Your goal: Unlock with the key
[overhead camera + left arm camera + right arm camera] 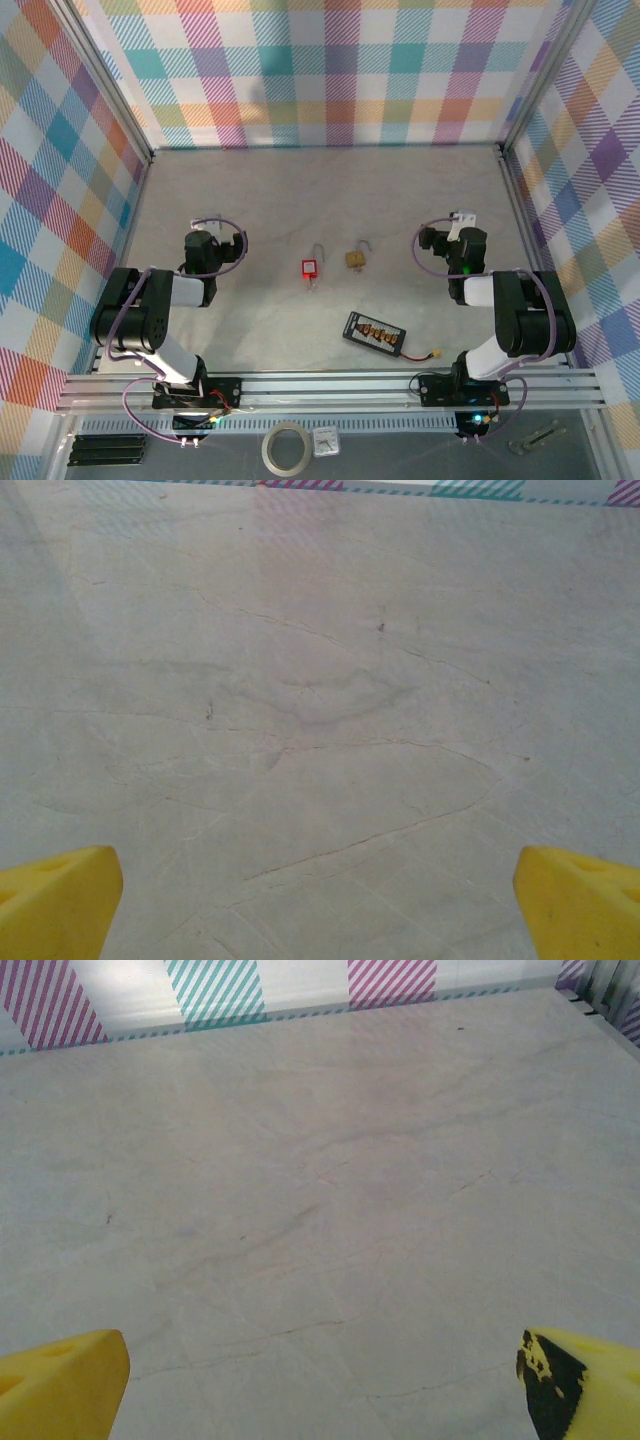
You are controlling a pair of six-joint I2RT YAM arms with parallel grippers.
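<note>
The tiny silvery-grey metal key (313, 284) just beside the small red padlock (310, 267) may skid across the surface (250, 330) under the wide-open, empty left claw (320, 905) or right claw (320, 1385).

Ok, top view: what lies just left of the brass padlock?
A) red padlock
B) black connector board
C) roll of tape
A: the red padlock lies just left of the brass padlock, apart from it.
</note>
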